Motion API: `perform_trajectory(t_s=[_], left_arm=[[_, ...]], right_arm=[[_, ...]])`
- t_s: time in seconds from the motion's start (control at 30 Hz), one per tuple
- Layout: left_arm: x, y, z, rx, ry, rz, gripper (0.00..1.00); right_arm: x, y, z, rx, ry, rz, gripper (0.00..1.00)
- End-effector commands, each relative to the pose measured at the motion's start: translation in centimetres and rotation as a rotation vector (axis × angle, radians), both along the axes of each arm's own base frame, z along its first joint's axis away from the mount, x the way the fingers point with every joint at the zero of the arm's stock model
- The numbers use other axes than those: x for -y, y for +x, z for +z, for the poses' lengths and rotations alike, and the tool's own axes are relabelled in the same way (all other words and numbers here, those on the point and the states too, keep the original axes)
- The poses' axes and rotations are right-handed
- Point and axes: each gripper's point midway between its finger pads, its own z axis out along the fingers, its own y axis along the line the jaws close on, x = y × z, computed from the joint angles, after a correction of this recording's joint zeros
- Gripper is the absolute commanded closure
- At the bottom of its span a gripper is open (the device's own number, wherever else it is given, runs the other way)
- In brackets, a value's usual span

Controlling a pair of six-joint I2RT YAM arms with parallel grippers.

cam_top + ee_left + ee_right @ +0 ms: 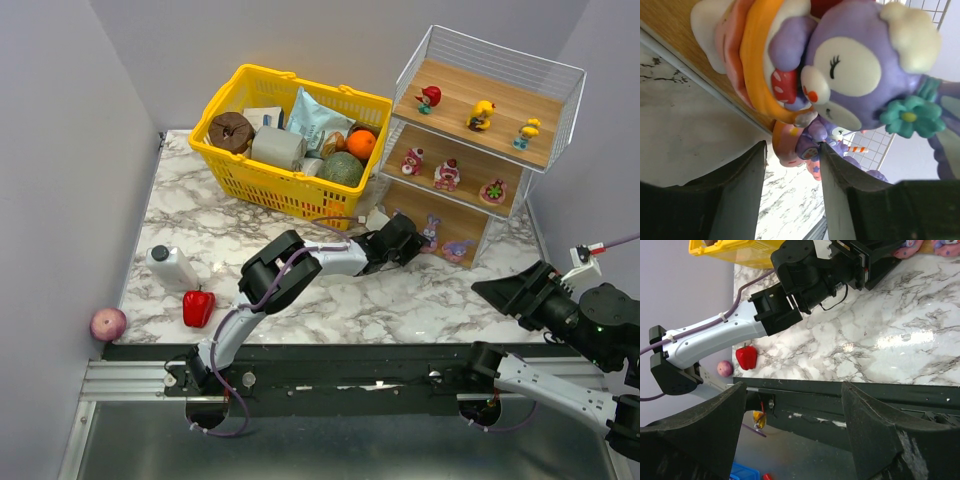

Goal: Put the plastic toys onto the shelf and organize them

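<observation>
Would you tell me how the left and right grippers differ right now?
The left gripper reaches to the shelf's bottom tier, beside the purple bunny; the right gripper hangs back over the table. Toys crowd the left gripper's fingers; nothing sits between the right gripper's. Both are open, holding nothing.

No lettering or number can be read; print on the teal bag [318, 120] is too small
</observation>
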Motion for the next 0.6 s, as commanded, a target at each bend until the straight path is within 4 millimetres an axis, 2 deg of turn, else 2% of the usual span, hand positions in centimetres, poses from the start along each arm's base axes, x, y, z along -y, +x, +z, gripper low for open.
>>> perform_trajectory(t_s=[0.0,0.3,0.33,0.37,0.53,0.57], left_arm=[[-4.0,4.3,0.0,0.052,0.093,0.141,0.43],[-4.3,4.1,1.1,0.085,0.068,0.138,0.28],[-4.0,4.2,2.0,0.108,0.044,0.136,0.27],[-4.2,4.0,1.8,0.108,0.046,0.134,0.25],[-3.8,3.6,3.2,0.144,-0.007,0.105,0.22],[-4.0,3.2,2.7,0.132,-0.006,0.107,0.23]], right_arm=[[0.4,-0.5,-0.9,-0.022,-0.003,0.006,0.17],[0.4,-0.5,-1.1,-0.023,-0.004,0.008,0.17],[0.3,-0.5,-1.2,-0.025,-0.005,0.009,0.17],[0.3,-0.5,-1.2,-0.025,-0.005,0.008,0.17],[0.3,-0.5,-1.4,-0.025,-0.007,0.008,0.17],[0.3,-0.5,-1.4,-0.026,-0.006,0.008,0.17]])
